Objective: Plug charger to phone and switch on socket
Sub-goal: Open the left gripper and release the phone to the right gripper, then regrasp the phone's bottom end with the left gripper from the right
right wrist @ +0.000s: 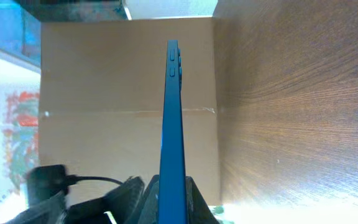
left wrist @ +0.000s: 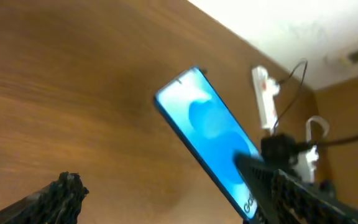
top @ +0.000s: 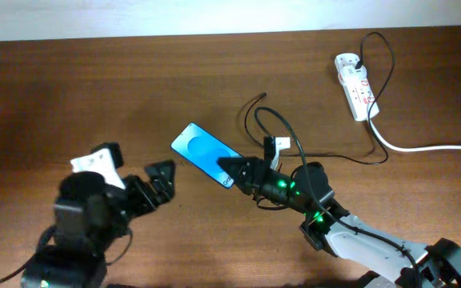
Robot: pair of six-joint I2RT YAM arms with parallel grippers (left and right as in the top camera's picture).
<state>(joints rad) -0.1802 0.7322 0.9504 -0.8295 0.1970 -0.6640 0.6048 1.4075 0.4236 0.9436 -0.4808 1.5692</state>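
Right gripper [top: 237, 171] pinches the phone [top: 202, 150] by its near end, probably holding it out for the left gripper just beside

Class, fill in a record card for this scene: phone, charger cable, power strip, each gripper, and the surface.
phone: slim black-edged smartphone with bright blue screen, held at one end
right gripper: shut on the phone, fingers on its front and back faces
left gripper: open, empty, beside the phone
charger: thin black cable, loops between strip and phone; not seen plugged into the phone
socket: white oblong power strip, apart from both grippers, untouched
surface: brown wooden table
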